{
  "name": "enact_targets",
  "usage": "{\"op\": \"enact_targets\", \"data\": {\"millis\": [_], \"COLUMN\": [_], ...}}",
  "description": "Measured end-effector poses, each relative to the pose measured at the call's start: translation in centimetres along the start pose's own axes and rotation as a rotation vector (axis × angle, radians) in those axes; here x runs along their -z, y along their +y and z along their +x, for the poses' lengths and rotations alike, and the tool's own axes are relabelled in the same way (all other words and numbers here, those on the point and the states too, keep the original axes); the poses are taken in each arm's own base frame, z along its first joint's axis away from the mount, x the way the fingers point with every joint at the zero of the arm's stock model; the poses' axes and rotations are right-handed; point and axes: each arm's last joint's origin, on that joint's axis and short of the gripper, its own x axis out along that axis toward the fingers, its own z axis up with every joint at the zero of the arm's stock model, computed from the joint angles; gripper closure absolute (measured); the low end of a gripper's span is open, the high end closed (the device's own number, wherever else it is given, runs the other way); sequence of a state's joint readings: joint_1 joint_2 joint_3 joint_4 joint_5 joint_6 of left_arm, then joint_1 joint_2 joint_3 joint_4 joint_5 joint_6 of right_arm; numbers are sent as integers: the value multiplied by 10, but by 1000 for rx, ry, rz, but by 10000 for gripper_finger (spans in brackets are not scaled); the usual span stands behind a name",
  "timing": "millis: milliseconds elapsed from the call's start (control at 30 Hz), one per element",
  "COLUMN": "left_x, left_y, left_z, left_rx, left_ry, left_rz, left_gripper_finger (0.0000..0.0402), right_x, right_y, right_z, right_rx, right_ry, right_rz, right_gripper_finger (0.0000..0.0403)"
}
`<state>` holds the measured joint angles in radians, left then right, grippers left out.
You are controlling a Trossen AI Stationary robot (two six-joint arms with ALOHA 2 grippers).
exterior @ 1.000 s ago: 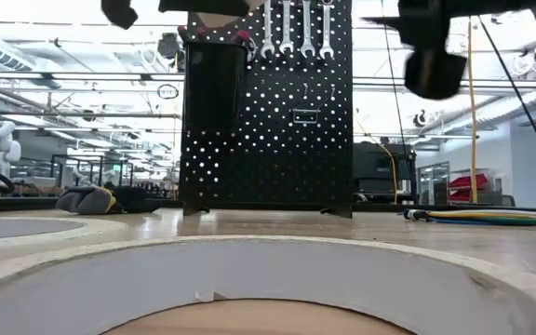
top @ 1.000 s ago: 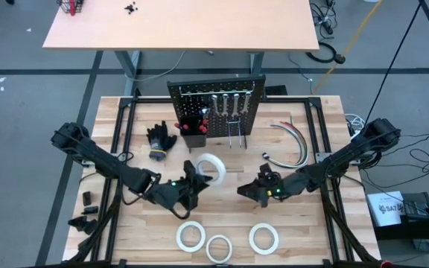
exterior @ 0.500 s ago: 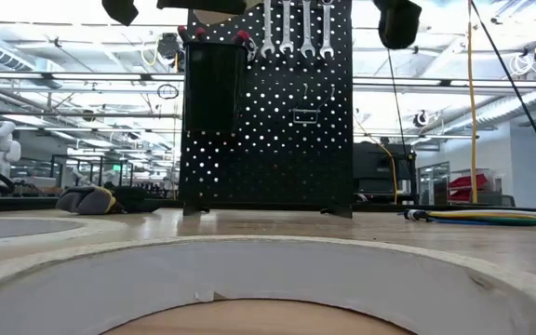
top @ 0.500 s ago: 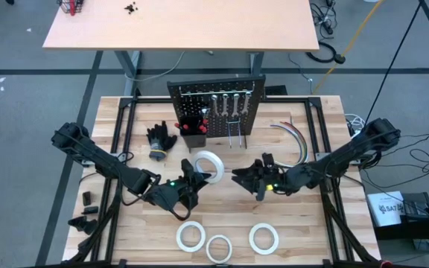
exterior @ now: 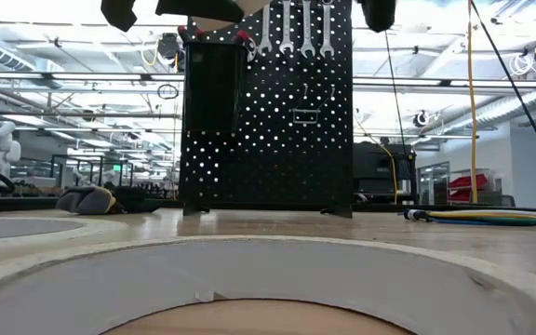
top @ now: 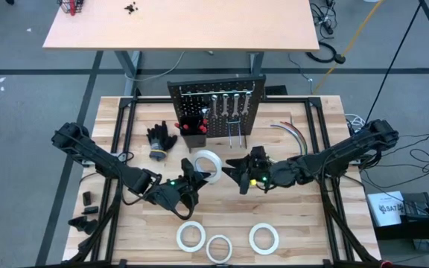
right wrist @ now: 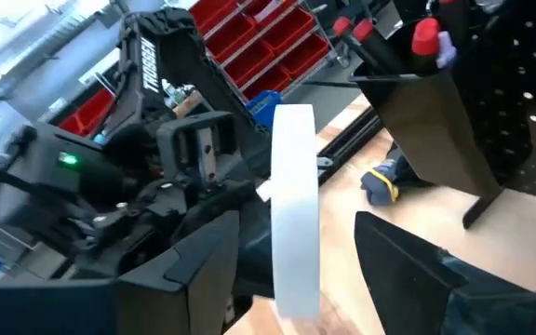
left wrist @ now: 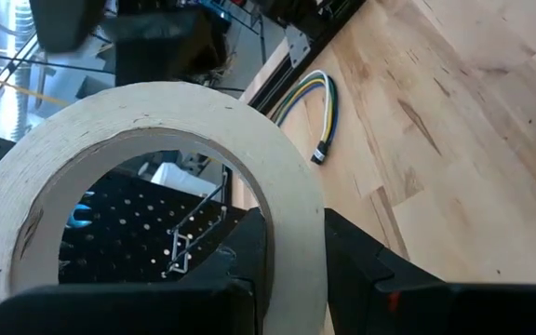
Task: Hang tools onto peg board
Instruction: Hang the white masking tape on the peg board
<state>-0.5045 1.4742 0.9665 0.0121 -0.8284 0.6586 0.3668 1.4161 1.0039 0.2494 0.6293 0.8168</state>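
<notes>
Three white tape rolls lie along the near edge of the surface. Mid-surface, the left pincer is clamped on a fourth tape roll, holding it upright in the air. Right pincer faces it, fingers spread wide either side of that roll's edge. Beyond stands the peg board, with wrenches hanging on it and black gloves just beside.

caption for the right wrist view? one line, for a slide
Right gripper open around the edge-on white tape roll held up by the left gripper, peg board bin behind.
</notes>
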Motion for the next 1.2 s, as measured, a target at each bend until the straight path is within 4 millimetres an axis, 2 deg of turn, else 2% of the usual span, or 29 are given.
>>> {"op": "enact_targets", "data": {"millis": [200,400,533,667,967,1100,1200], "left_x": [0,0,0,0,0,4,12], "left_y": [0,0,-1,0,-1,-4,-7], "left_z": [0,0,0,0,0,-2,-4], "left_rx": [-1,3,11,12,16,21,43], "left_ry": [-1,3,-3,-4,-4,38,103], "left_rz": [-19,-21,-63,-131,-228,-261,-295], "left_gripper_finger": [334,336,324,294,283,282,282], "right_x": [11,15,15,15,14,8,-1], "right_y": [-3,-3,-3,-2,-4,-11,-15], "right_z": [18,21,20,20,18,7,-9], "right_rx": [-13,-10,-14,-16,8,93,171], "right_ry": [45,42,44,44,58,94,108], "right_rz": [-24,-39,-62,-77,-126,-184,-216], "right_gripper_finger": [195,209,257,336,337,337,337]}}
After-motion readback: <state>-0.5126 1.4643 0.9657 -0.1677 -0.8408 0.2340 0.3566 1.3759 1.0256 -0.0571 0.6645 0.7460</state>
